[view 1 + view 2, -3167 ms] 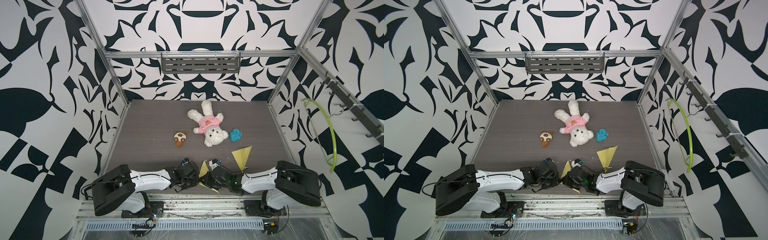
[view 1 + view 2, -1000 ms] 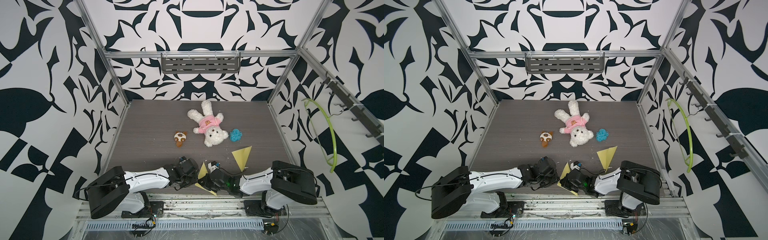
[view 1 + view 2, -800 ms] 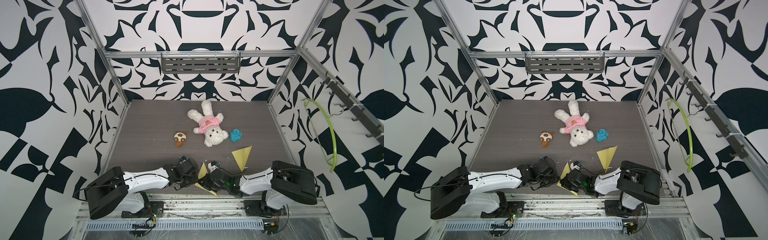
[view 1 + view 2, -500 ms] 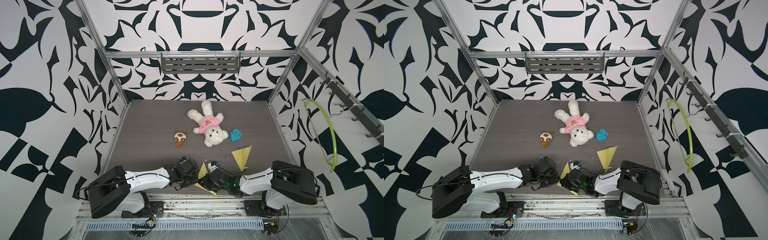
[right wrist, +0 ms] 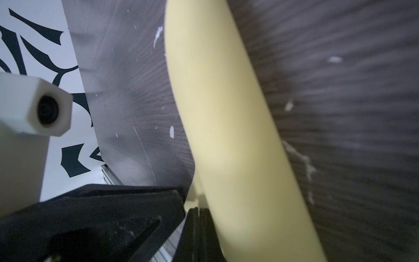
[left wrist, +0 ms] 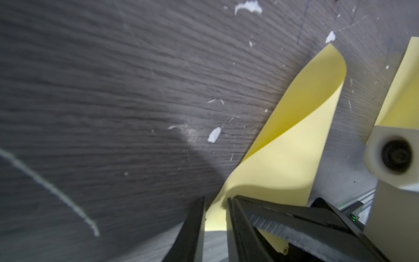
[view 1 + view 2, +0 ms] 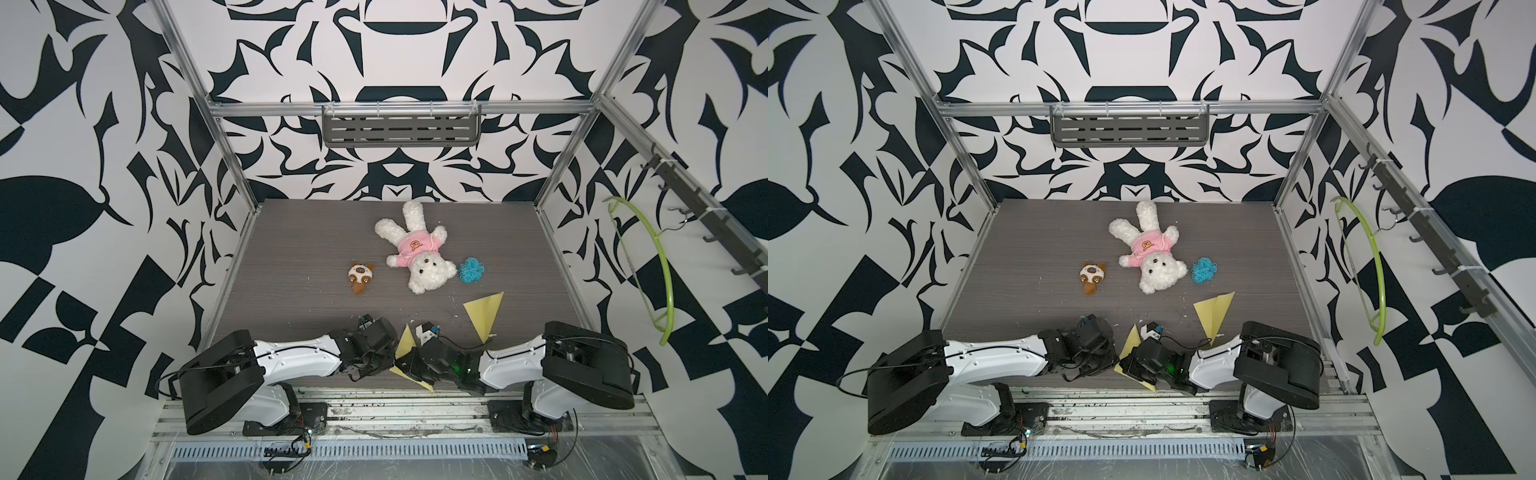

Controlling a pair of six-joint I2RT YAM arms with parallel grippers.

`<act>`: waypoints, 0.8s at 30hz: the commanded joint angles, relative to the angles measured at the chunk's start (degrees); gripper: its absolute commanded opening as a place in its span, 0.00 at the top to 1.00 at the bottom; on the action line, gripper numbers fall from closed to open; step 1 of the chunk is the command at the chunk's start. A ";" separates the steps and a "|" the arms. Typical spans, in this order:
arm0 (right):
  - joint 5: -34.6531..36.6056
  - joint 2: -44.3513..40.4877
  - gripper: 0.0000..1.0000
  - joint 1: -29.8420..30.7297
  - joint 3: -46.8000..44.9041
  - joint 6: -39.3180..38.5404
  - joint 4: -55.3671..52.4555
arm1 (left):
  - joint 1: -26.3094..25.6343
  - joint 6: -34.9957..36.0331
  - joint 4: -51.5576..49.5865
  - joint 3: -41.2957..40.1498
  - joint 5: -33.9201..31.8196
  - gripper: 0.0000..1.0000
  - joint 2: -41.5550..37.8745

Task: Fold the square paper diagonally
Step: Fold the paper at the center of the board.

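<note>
1. The left arm (image 7: 299,361) lies low along the front edge of the table (image 7: 311,241), reaching right from its base toward the middle.
2. The left gripper (image 6: 215,202) points down at the table. Its two black fingers stand a little apart. The yellow paper (image 6: 294,147) shows in the gap, but I cannot tell if they touch it.
3. The paper sits at the front middle of the table, between the two grippers. One flap curls up off the surface (image 7: 404,343) and one corner pokes out toward the front rail.
4. The right gripper (image 5: 198,209) is clamped tight on the paper's edge, and the sheet bows up and away from it in a soft roll.
5. The right arm (image 7: 511,365) mirrors the left, lying low and reaching left from its base.
6. Count, left to right:
   - two arms and two grippers
   - one small brown-and-white toy (image 7: 360,277)
   - one white bear (image 7: 419,257) in a pink shirt, on its back
   - one blue yarn ball (image 7: 471,270) just beside the bear's head
   - one folded triangle (image 7: 484,313) of yellow paper, lying flat near the right arm
   - one green hanger (image 7: 656,266) on the right wall
   - one gray shelf (image 7: 401,124) on the back wall
   - many small white scraps on the table
7. In both top views the wrists cover the fingertips and most of the paper, so its full outline is hidden. The right wrist view is blurred close up and cuts off the sheet's far end. In each wrist view a white camera block and a black part of the other arm crowd the edge.
</note>
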 commanded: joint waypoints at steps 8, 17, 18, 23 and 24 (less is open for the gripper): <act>-0.37 0.60 1.00 0.37 -0.38 -1.00 -5.42 | -0.21 0.51 -1.84 -1.97 -0.52 0.76 -1.52; -0.53 0.94 1.00 0.37 -0.14 -1.08 -5.30 | -0.20 0.14 0.14 -1.19 -0.05 0.76 0.08; -0.54 0.95 1.00 0.37 -0.10 -1.09 -5.26 | -0.21 0.17 0.27 -1.06 0.17 0.77 0.54; -0.54 0.94 1.00 0.38 -0.18 -1.15 -5.29 | -0.21 0.16 0.68 -1.49 0.45 0.82 0.54; -0.54 0.94 1.00 0.38 -0.10 -1.16 -5.30 | -0.21 0.16 0.50 -1.58 0.36 0.82 0.35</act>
